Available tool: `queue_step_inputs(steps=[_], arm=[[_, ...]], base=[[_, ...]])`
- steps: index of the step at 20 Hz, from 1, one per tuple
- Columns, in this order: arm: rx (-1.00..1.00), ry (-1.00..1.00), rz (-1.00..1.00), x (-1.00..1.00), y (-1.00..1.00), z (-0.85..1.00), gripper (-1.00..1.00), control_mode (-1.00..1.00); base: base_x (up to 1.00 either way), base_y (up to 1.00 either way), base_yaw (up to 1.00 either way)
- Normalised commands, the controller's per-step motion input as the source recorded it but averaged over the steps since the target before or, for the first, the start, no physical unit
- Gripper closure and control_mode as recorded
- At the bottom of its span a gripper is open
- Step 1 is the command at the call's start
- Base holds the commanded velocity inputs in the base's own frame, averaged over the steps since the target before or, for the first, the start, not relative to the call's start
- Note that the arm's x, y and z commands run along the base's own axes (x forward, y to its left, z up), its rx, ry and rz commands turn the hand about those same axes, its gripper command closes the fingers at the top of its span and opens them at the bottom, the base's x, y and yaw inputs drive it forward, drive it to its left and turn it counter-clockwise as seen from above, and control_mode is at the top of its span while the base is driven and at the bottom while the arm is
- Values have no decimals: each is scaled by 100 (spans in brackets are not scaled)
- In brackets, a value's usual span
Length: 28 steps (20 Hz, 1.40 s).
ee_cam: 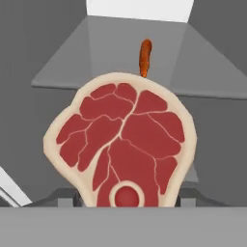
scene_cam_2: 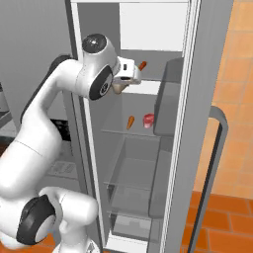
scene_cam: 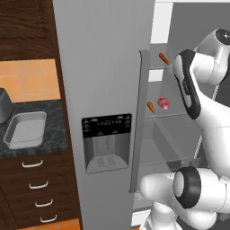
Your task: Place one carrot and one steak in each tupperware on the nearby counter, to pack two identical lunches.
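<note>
Fridge door open; arm reaches inside at upper shelf level. Tabletop far left holds one tupperware, apparently empty. Pincer closed on steak, piece standing upright close to hand camera. Second steak and carrot on middle shelf; other carrot on upper shelf beyond pincer. Risk: steak slips or clips shelf edge on withdrawal; long carry past door to tabletop.
</note>
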Motion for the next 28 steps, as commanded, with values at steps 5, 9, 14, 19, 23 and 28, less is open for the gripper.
queue_step_inputs(steps=[5,9,14,19,23,28], arm=[[0,5,-15,-100,25,8,100,-100],[0,0,-6,-94,22,-24,100,-100],[1,0,1,-81,16,-37,100,-100],[0,0,3,-64,21,-19,100,100],[0,0,0,0,0,0,100,100],[0,0,0,0,0,0,100,100]], base=[[0,0,0],[0,0,0],[0,0,0],[-18,8,1],[-100,43,9],[-67,82,15]])
